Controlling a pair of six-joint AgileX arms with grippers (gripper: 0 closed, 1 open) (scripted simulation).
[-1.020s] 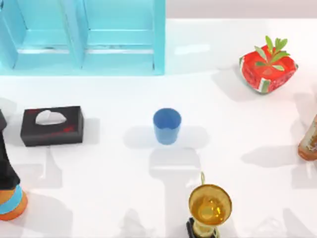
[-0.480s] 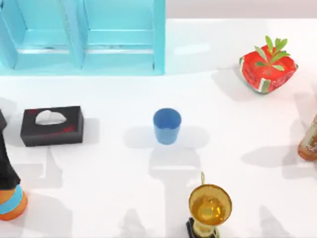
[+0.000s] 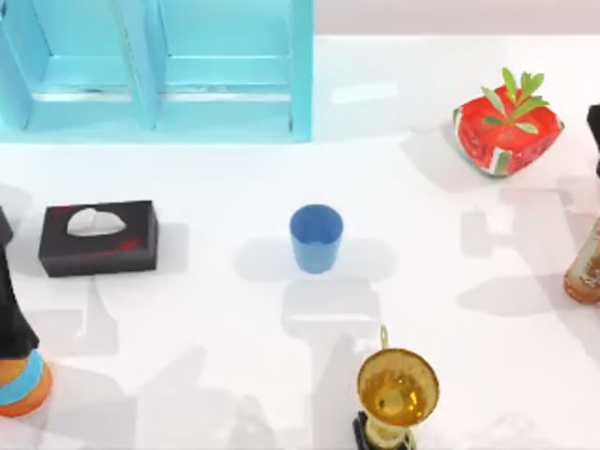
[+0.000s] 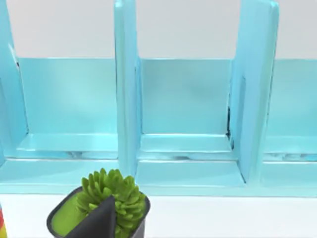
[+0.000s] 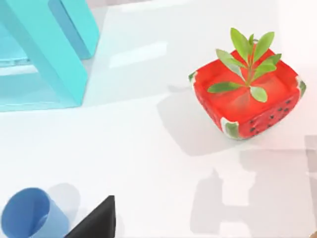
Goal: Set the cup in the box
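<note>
Since before, a dark arm entered right; cup unmoved.

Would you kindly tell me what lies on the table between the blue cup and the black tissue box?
Nothing: in the top view, the table between the blue cup and the black tissue box is bare white surface.

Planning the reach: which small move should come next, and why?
Probably swing the right arm, at the table's right edge, leftward toward the small blue tumbler cup. It stands upright and ungrasped mid-table, well short of the light-blue partitioned box.
</note>
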